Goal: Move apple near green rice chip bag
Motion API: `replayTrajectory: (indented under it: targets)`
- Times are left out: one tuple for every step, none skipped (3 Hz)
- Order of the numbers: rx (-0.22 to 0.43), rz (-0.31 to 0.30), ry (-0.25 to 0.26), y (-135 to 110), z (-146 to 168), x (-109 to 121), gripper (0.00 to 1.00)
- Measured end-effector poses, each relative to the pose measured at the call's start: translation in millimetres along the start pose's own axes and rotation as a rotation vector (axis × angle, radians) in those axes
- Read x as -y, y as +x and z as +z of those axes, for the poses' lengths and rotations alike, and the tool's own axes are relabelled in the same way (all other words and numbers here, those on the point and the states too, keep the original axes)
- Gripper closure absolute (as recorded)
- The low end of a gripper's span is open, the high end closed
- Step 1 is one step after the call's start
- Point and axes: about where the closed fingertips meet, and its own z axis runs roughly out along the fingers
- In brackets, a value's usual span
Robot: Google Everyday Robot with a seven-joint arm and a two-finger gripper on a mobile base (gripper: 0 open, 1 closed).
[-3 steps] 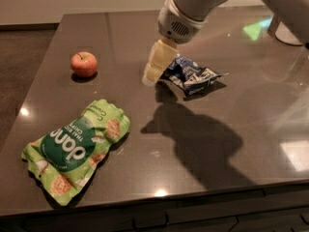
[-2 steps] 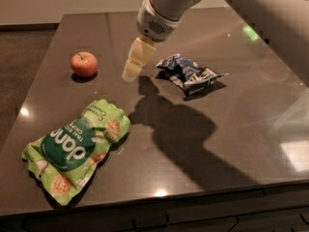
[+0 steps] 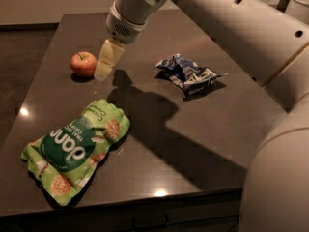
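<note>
The apple (image 3: 83,64) is small, round and red-orange, and sits on the dark table (image 3: 193,144) at the back left. The green rice chip bag (image 3: 77,149) lies flat at the front left, light green with a dark green oval and white lettering. My gripper (image 3: 106,64) hangs from the white arm just right of the apple, its pale fingers (image 3: 108,57) pointing down, close beside the apple and holding nothing that shows.
A smaller dark blue and white snack bag (image 3: 187,73) lies at the middle right of the table. My large white arm (image 3: 241,42) crosses the upper right and fills the right edge. The table's front edge runs along the bottom.
My gripper has moved left across the table, from above the blue and white bag to just beside the apple. The apple and both bags have not moved.
</note>
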Motion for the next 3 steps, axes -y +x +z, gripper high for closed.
replayTrajectory:
  targets:
    - [-0.01, 0.002, 0.005, -16, 27, 3, 0.0]
    - [-0.038, 0.021, 0.008, -26, 52, 8, 0.0]
    - [-0.054, 0.031, 0.006, -38, 69, 13, 0.0]
